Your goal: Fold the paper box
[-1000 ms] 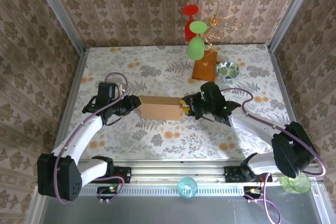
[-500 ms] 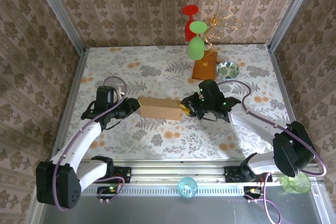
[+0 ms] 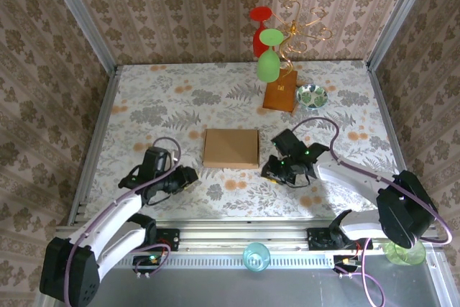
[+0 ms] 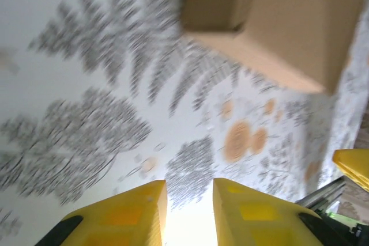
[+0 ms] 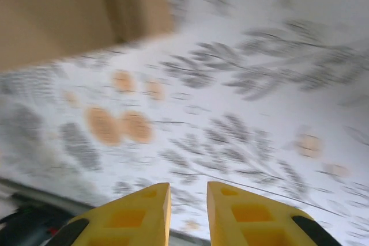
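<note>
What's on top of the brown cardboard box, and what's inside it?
The flat light-brown cardboard box lies closed on the flowery table. Its plain lid is bare, with nothing resting on it. The inside is covered by that lid, so it cannot be seen.

Looks like a robot lab cell dressed up as a home, not an actual living room. A left arm [image 3: 115,210] and right arm [image 3: 352,177] are bolted to an aluminium rail [image 3: 244,235] at the near edge of the tabletop [image 3: 158,98]. The damask wallpaper [image 3: 180,12] sits on panels framed by metal posts [image 3: 79,16]. The props are homey: floral cover, a gold wire stand [image 3: 305,30] hung with what I think are plastic wine glasses [image 3: 267,62], and a small bowl [image 3: 312,95].
</note>
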Robot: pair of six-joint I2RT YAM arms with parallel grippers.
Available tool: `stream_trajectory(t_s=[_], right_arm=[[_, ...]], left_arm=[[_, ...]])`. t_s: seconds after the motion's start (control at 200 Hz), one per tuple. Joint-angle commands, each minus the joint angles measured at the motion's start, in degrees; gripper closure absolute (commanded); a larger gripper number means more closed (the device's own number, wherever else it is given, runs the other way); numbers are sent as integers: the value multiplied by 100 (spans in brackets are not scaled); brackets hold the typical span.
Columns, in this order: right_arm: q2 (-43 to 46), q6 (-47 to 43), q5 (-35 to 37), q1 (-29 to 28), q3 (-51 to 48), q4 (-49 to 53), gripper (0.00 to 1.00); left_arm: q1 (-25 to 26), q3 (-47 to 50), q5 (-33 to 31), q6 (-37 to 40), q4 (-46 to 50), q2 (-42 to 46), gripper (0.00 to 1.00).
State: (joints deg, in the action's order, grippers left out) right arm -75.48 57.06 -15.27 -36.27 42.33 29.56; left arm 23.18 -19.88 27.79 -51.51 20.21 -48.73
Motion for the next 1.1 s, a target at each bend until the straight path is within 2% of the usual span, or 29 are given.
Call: stream_trajectory(t_s=[0.0,0.155,0.21,0.265,0.285,0.305,0.315,0.325,0.335,0.47,0.53,0.59,0.615,0.67,0.715,0.75,0.815,0.9,0.965,1.095], right_arm=[[86,-253,428,-3,111,342,76],[421,-351,1071,12,424,685,73],[646,-450,1460,47,572,865,64],[883,-543,1919,127,721,1082,48],[1000,-578,2121,152,769,1169,43],[1114,-628,2303,189,823,1223,21],[1169,-655,2395,203,841,1244,8],[1238,-686,2491,218,857,1256,2],[1304,-709,2590,233,870,1276,0],[2218,-1290,3790,408,944,1282,0],[2561,-1538,4669,419,876,1221,0],[2783,-1699,5788,428,650,1121,0],[2876,-2041,6180,443,506,790,0],[3147,-2991,6485,546,-49,-114,0],[3369,-3412,6519,705,-484,-776,0],[3551,-3677,6443,876,-848,-1310,0],[3753,-4034,6317,1155,-1598,-2344,0],[3726,-4443,6010,1547,-2475,-3741,0],[3410,-4696,5461,1902,-2651,-4188,0],[2227,-4809,4345,2601,-2751,-4921,0]], left_arm=[[40,-81,-212,-291,217,115,69],[-136,-710,-428,-27,537,-16,64],[-328,-1003,-479,108,635,-79,59],[-593,-1299,-530,264,707,-96,54],[-699,-1410,-562,334,720,-93,42],[-806,-1509,-604,384,737,-81,28],[-859,-1567,-636,428,745,-72,16],[-912,-1623,-670,456,752,-61,4],[-962,-1677,-705,486,760,-50,1],[-1450,-2437,-1697,900,1192,80,0],[-1500,-2671,-2321,1233,1424,118,0],[-1502,-2866,-3250,1390,1748,108,0],[-1499,-2911,-3755,1338,1947,95,0],[-1473,-2977,-4897,1051,2393,32,0],[-1475,-2930,-5547,1034,2533,-18,0],[-1475,-2797,-5848,1364,2385,-20,0],[-1511,-2426,-5993,2296,1729,-18,0],[-1562,-1679,-5796,3705,418,30,0],[-1571,-1044,-5583,4498,-715,-4,0],[-1749,-354,-4808,4904,-2302,-561,0]])
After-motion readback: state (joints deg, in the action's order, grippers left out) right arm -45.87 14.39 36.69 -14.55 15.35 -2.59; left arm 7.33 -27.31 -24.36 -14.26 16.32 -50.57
